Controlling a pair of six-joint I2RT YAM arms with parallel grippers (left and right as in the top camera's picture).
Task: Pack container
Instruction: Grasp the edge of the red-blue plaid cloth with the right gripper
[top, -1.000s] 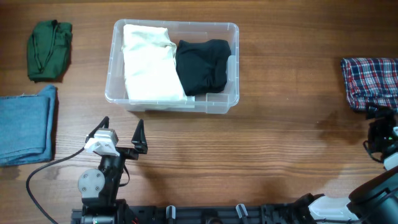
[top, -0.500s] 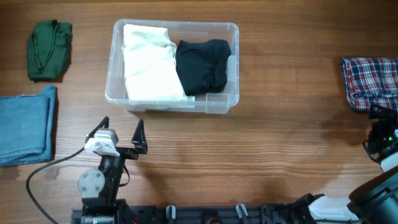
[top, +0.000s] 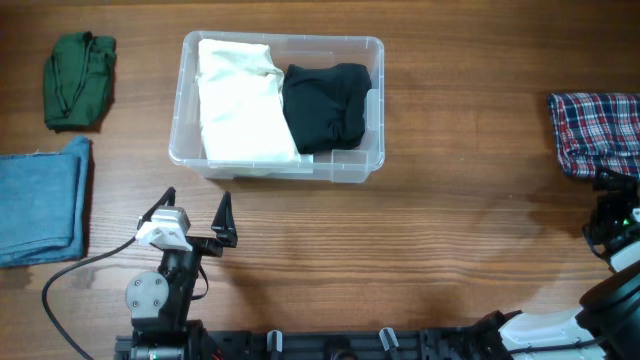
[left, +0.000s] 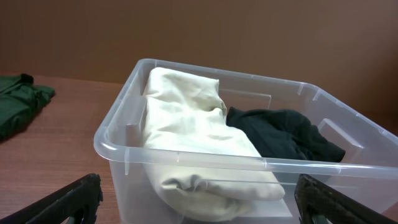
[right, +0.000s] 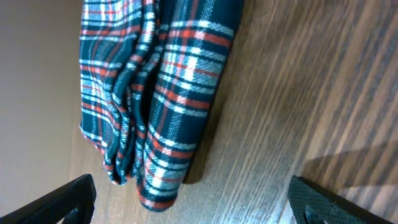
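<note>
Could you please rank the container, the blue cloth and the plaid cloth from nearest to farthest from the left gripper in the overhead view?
From the left gripper:
1. Container, just ahead of it.
2. Blue cloth, off to its left at the table edge.
3. Plaid cloth, far across on the right side.

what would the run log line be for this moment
task: pack container | clear rectangular plastic container: holds white folded cloth, black folded cloth | left gripper: open, empty | right gripper: open, near red-blue plaid cloth
</note>
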